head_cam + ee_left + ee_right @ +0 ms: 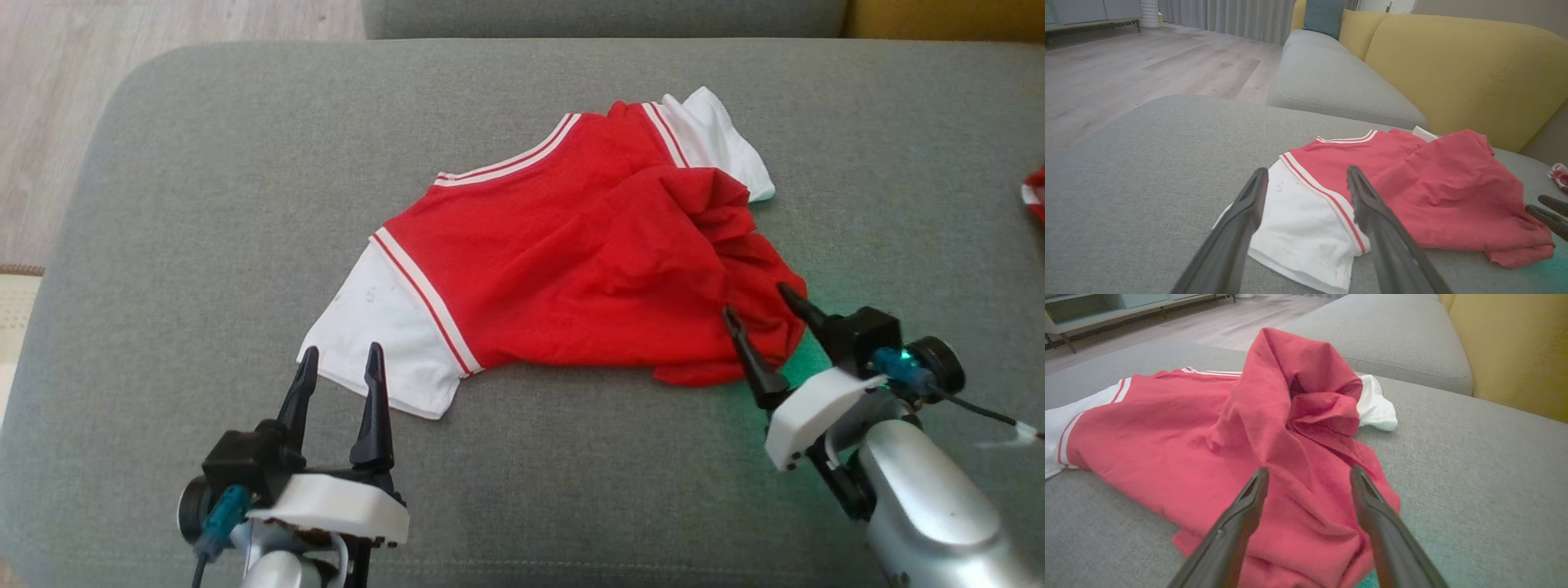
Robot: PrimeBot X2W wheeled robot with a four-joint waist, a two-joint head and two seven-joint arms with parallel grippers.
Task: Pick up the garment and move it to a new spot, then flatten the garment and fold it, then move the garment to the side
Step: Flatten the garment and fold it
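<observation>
Left gripper and right gripper, both spread, point at garment

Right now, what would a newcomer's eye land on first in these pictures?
The red garment with white sleeves, lying rumpled in the middle of the grey cushion, its right side bunched up. Next come the two open grippers flanking it: the left gripper at the near white sleeve, the right gripper at the bunched red edge. In the left wrist view, a yellow sofa back stands out behind.
</observation>
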